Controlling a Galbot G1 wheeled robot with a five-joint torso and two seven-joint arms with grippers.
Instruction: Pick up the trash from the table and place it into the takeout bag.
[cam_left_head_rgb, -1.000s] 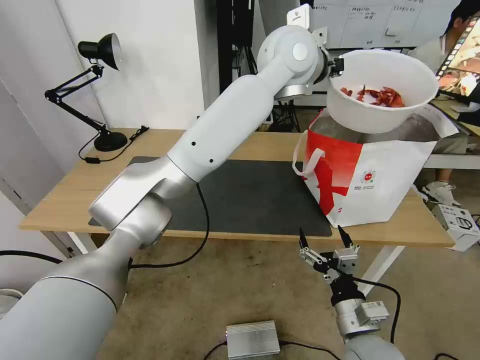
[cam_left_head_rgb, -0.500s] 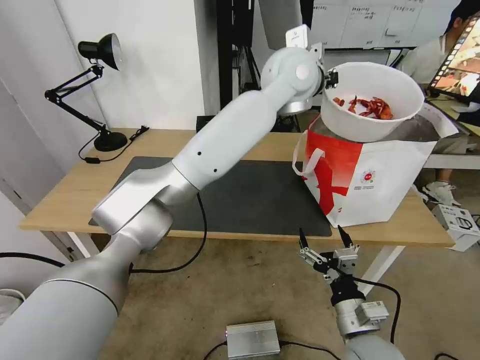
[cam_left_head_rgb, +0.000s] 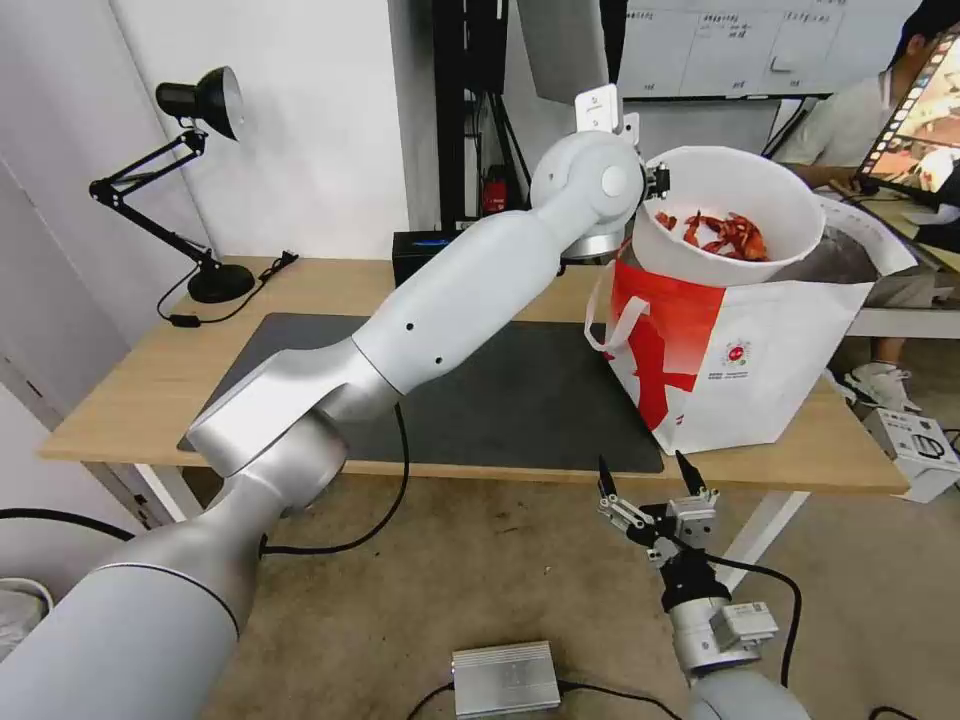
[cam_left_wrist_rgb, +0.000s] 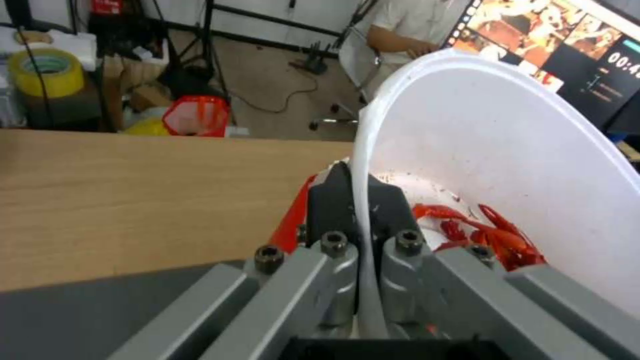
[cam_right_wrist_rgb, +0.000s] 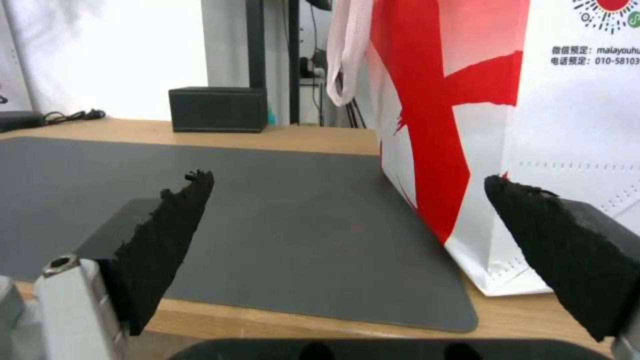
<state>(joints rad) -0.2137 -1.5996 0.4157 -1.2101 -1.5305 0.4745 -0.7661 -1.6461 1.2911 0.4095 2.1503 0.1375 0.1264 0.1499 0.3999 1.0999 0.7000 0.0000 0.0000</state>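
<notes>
Tilting white bowl (cam_left_head_rgb: 725, 215) of red shells, pincer-gripped rim.

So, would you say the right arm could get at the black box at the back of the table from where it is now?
Probably not easily: the right pincer hangs open just in front of the table's front edge, and the black box is across the whole mat.

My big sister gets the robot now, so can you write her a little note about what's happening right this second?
Left gripper: fingers shut on the rim of the white bowl of red crayfish shells, held tilted over the open top of the takeout bag.
Right gripper: open, parked low in front of the table edge.
The bag stands at the table's right end, partly on the grey mat.
Done: bowl lifted to the bag.
Left: lower the bowl in and release it.
</notes>
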